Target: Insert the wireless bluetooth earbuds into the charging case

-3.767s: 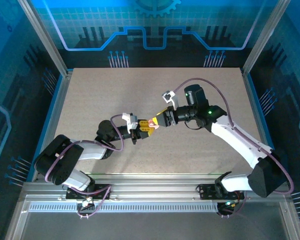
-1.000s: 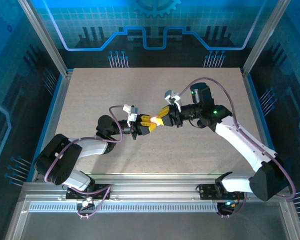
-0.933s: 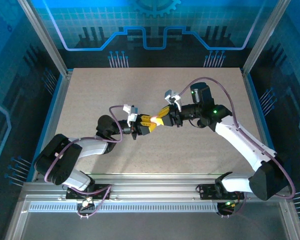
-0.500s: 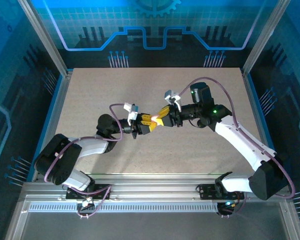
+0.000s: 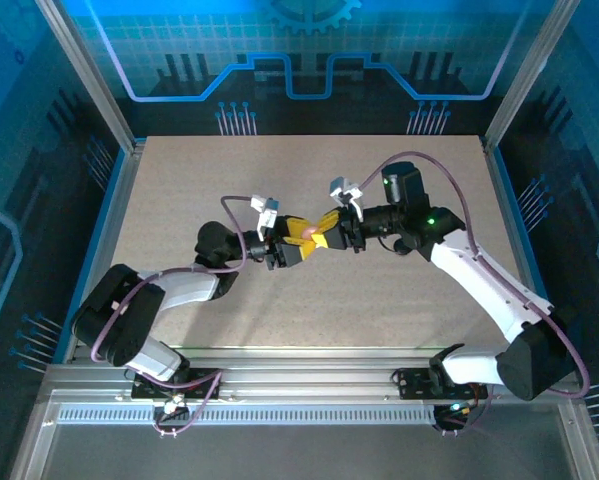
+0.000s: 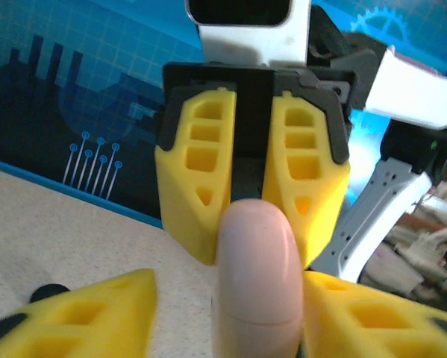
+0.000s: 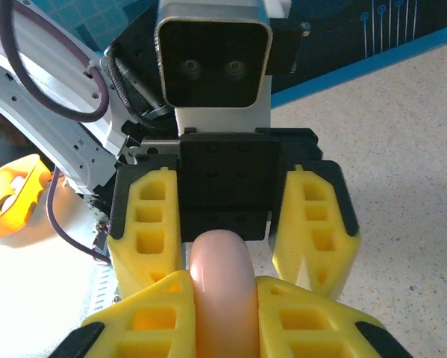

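Two grippers meet nose to nose over the middle of the table (image 5: 379,330). Between them sits the charging case (image 6: 257,276), a pale pink puck turned on edge and lifted off the surface. The right gripper (image 5: 322,232) is pinched narrow on its right end, with yellow fingers (image 6: 197,194) against both faces. The left gripper (image 5: 294,240) has its fingers (image 7: 145,224) wider, one on either side, with a gap beside one. A seam crosses the case, and I can't see what's inside.
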`<state>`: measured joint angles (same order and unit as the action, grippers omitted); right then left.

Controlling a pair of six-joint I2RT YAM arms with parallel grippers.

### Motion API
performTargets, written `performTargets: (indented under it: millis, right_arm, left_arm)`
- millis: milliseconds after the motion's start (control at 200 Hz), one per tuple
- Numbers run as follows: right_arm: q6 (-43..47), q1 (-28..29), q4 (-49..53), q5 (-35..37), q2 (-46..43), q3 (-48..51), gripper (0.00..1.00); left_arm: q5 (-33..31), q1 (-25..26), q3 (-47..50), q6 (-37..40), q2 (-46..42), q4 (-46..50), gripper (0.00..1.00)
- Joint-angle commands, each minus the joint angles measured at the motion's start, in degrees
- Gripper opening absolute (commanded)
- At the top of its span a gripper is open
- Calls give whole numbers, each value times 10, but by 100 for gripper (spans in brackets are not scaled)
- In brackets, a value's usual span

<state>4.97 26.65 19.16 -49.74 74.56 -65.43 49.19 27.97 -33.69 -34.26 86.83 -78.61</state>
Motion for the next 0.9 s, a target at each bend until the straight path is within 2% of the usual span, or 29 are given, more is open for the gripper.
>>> performTargets:
  millis: [0, 240, 400, 535, 595, 780, 895]
  right_arm:
    - [-7, -13, 12, 12, 10, -5, 9]
    - [-35, -59, 56, 78, 76, -7, 10]
    - [-57, -79, 77, 129, 148, -17, 10]
    - [-90, -99, 111, 184, 229, -49, 9]
    - [-96, -108, 115, 185, 261, -59, 10]
    - [-117, -136, 128, 192, 341, -94, 10]
    - [-117, -143, 154, 206, 379, -116, 11]
  left_arm:
    - [-22, -10, -7, -4, 2, -16, 63]
    - [-117, -75, 58, 38, 1, -16, 71]
    - [-245, -106, 101, 79, -1, 20, 73]
    - [-350, -146, 115, 94, -28, 124, 73]
    - [-382, -157, 115, 120, -50, 172, 73]
    - [-483, -158, 81, 232, -135, 374, 78]
    - [-562, -158, 71, 288, -172, 441, 79]
